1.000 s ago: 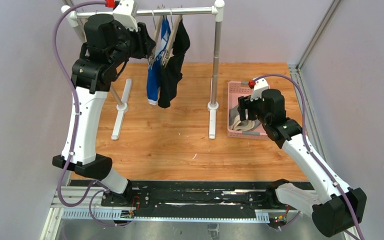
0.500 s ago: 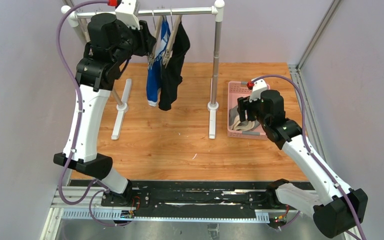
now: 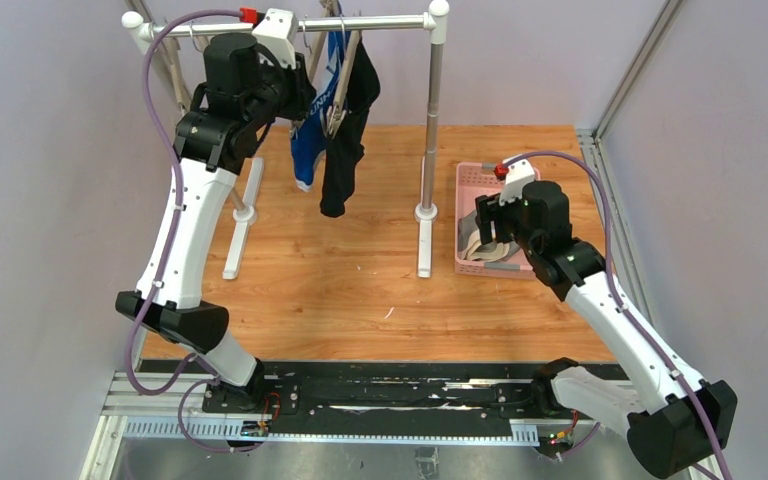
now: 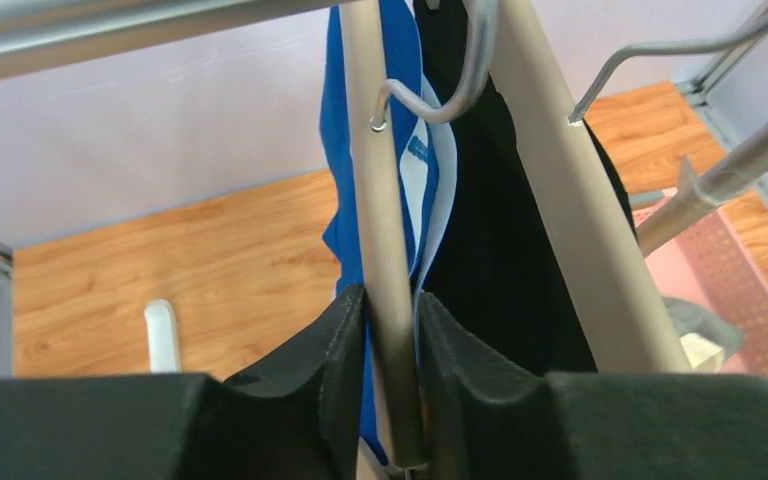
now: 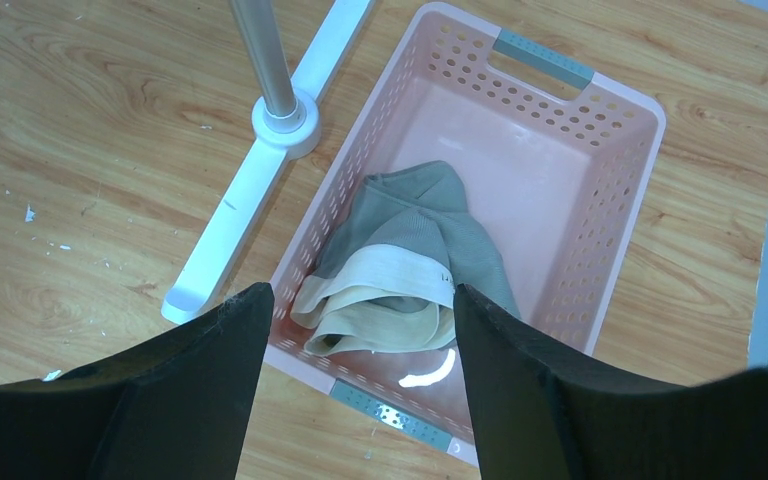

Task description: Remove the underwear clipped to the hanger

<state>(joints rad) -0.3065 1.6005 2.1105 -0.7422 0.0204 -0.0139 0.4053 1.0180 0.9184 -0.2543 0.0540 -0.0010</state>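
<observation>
The blue briefs [image 3: 310, 140] and the black briefs [image 3: 345, 135] hang from beige hangers on the silver rail [image 3: 380, 21]. My left gripper [image 3: 300, 100] is shut on the arm of the hanger [image 4: 385, 250] that holds the blue briefs [image 4: 400, 120]; the black briefs [image 4: 490, 240] hang just right of it. The grey briefs with a beige waistband [image 5: 410, 265] lie in the pink basket [image 5: 610, 200]. My right gripper [image 5: 360, 330] is open and empty above the basket's near rim. In the top view it [image 3: 490, 215] hovers over the basket [image 3: 480, 180].
The clothes rack has two white feet [image 3: 243, 215] and a right post [image 3: 428, 130] on the wooden table. The post's foot [image 5: 260, 170] lies just left of the basket. Purple walls stand close behind and on both sides.
My left arm has swung right and down along the rail, pushing the hanger and blue briefs to the right. The right arm has stayed still.
</observation>
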